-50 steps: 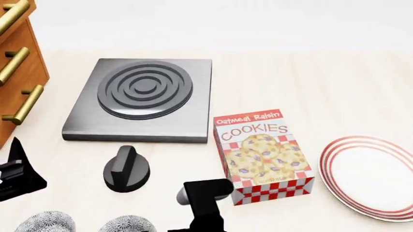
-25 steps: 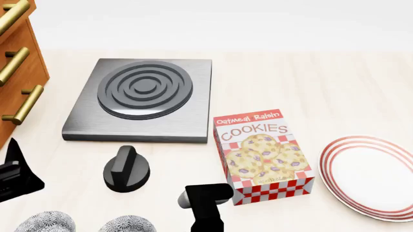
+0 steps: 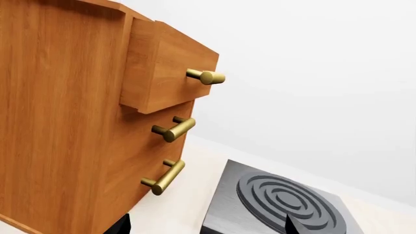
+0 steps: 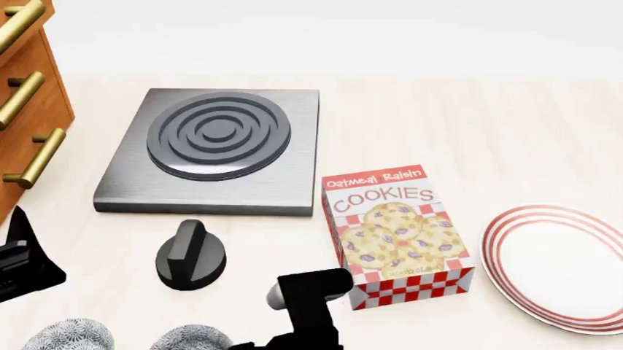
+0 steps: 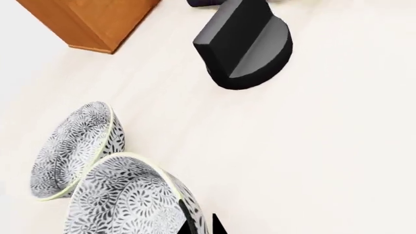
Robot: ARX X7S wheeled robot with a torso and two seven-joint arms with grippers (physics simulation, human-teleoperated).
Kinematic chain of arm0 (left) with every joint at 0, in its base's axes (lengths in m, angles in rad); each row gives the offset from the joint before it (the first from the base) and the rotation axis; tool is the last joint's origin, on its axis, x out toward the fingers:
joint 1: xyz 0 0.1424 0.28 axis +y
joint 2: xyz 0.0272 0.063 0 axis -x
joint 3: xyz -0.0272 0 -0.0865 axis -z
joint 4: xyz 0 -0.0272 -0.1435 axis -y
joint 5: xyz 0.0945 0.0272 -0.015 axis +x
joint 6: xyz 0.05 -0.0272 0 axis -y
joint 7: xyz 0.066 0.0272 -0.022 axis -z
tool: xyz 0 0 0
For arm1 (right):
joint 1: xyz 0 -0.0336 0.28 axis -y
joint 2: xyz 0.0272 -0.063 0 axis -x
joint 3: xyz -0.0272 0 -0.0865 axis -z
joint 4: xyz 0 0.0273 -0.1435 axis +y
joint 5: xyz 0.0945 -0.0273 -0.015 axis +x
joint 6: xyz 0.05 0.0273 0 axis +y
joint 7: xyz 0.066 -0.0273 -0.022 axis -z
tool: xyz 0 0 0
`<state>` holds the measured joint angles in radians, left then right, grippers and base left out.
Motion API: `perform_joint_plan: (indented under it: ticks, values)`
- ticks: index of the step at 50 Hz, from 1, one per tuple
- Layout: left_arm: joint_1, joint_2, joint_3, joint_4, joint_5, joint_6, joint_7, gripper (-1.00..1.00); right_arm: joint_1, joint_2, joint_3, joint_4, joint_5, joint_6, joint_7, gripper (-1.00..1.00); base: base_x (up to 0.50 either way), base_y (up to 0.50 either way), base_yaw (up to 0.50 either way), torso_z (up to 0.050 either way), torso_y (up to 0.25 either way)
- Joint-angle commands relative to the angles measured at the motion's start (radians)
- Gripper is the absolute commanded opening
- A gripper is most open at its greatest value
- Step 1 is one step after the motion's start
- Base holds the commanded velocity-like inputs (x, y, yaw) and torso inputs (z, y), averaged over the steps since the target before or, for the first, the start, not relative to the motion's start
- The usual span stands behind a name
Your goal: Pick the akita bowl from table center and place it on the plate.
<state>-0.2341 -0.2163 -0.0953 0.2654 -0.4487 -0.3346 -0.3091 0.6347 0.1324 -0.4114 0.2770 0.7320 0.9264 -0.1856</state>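
Movement over the last second belongs mostly to the right arm: its dark body [image 4: 303, 310] now sits slightly higher and a touch further left at the near edge of the head view than it did a second ago, leaning toward the bowls. That reads as the reach for the pickup getting under way, with nothing lifted yet.

Going left to right: the wooden drawer cabinet [image 4: 25, 95] with brass handles stands at the far left, and the left gripper [image 4: 25, 266] hangs just in front of it, barely shifted and holding nothing; how wide it is spread I cannot tell. Next come two speckled bowls side by side at the near edge, the left bowl [image 4: 68, 334] and the akita bowl [image 4: 190, 337] nearer the right arm. Behind them sits a black knob [image 4: 190, 255], and beyond that the grey burner slab [image 4: 214, 149]. The cookie box [image 4: 399, 233] stands right of the arm, and the plate [image 4: 559, 266] lies at the far right, bare.

In the right wrist view the akita bowl [image 5: 126, 197] fills the near corner, with the dark tips of the right gripper [image 5: 201, 226] just beside its rim. Whether they touch it is unclear, and their spread cannot be judged.
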Motion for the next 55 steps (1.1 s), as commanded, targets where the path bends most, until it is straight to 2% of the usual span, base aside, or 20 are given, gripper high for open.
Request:
perform_joint_plan:
  ticks: [1,6,11,13,16,18,27,36,45,55]
  values:
    - [0.003,-0.003,0.006,0.001,-0.004,0.003,-0.004,1.00,-0.055,0.072,-0.014,-0.254,-0.047,-0.072,0.083,-1.00,0.00,0.00,0.00,0.000,0.000]
    - [0.008,-0.005,0.009,0.009,-0.007,0.002,-0.006,1.00,-0.083,0.148,-0.029,-0.477,-0.127,-0.119,0.168,-1.00,0.00,0.00,0.00,0.000,0.000]
    - [0.016,-0.007,0.018,0.026,-0.008,-0.002,-0.009,1.00,-0.100,0.200,0.012,-0.650,-0.147,-0.119,0.250,-1.00,0.00,0.00,0.00,0.000,0.000]
    - [0.018,-0.010,0.014,0.038,-0.014,-0.007,-0.013,1.00,-0.104,0.210,0.028,-0.678,-0.146,-0.125,0.261,-1.00,0.00,0.00,0.00,0.000,0.000]
    - [0.014,-0.014,0.006,0.040,-0.021,-0.010,-0.017,1.00,-0.097,0.251,0.022,-0.724,-0.265,-0.173,0.344,-1.00,0.00,0.00,0.00,0.000,0.000]
    - [0.011,-0.014,0.007,0.036,-0.021,-0.009,-0.018,1.00,-0.093,0.262,0.035,-0.740,-0.279,-0.174,0.364,-1.00,0.00,0.00,0.00,0.000,0.000]
    - [-0.007,-0.015,0.013,0.022,-0.022,-0.009,-0.021,1.00,-0.001,0.344,0.062,-0.869,-0.364,-0.115,0.445,-1.00,0.00,0.00,0.00,0.000,0.000]
    - [-0.012,-0.016,0.013,0.013,-0.026,-0.003,-0.022,1.00,0.064,0.351,0.169,-0.830,-0.367,0.032,0.537,-1.00,0.00,0.00,0.00,0.000,0.000]
    - [-0.005,-0.016,0.021,0.013,-0.025,0.004,-0.024,1.00,0.088,0.307,0.390,-0.746,-0.222,0.133,0.518,-1.00,0.00,0.00,0.00,0.000,0.000]
    - [0.021,-0.021,0.016,0.036,-0.034,0.007,-0.030,1.00,0.084,0.287,0.521,-0.620,-0.146,0.157,0.484,-1.00,0.00,0.00,0.00,0.000,0.000]
